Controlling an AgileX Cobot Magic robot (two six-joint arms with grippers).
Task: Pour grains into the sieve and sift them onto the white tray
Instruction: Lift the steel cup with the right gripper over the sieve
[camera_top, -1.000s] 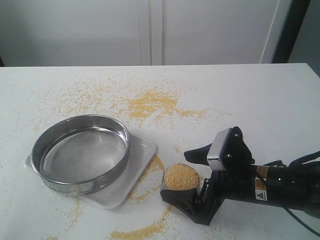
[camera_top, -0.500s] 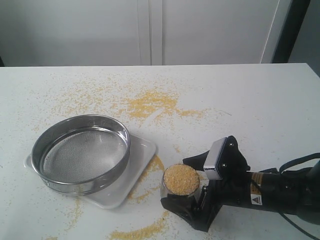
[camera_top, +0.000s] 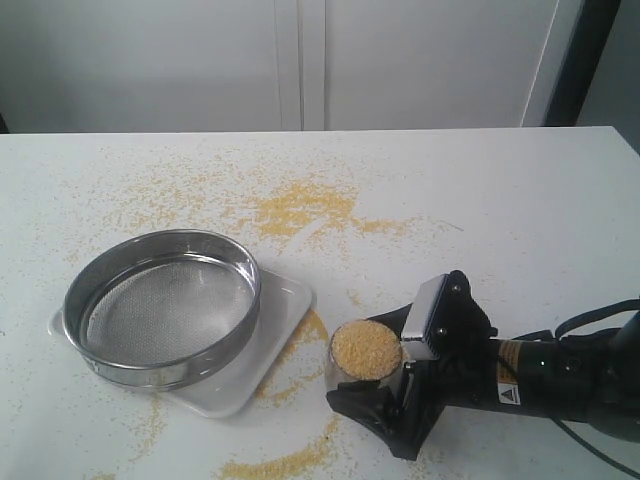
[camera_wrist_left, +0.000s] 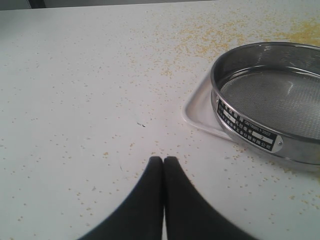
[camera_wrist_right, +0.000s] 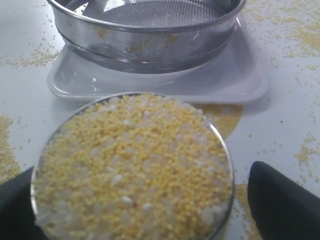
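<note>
Fingers (camera_wrist_right: 287, 202) of the right gripper (camera_top: 385, 362) stand wide on either side of the small clear cup (camera_top: 340, 375), which is brimful of grains (camera_wrist_right: 132, 165). A gap shows on one side, so I judge it not yet clamped. Straight ahead of those fingertips, just beyond the cup, the sieve (camera_top: 160, 305) sits on the white tray (camera_top: 280, 320). The left gripper (camera_wrist_left: 163, 165), pressed together and empty, hangs over the bench (camera_wrist_left: 75, 75) beside the sieve's outer wall.

High overview, low wrists, shared sieve (camera_top: 165, 310)
</note>
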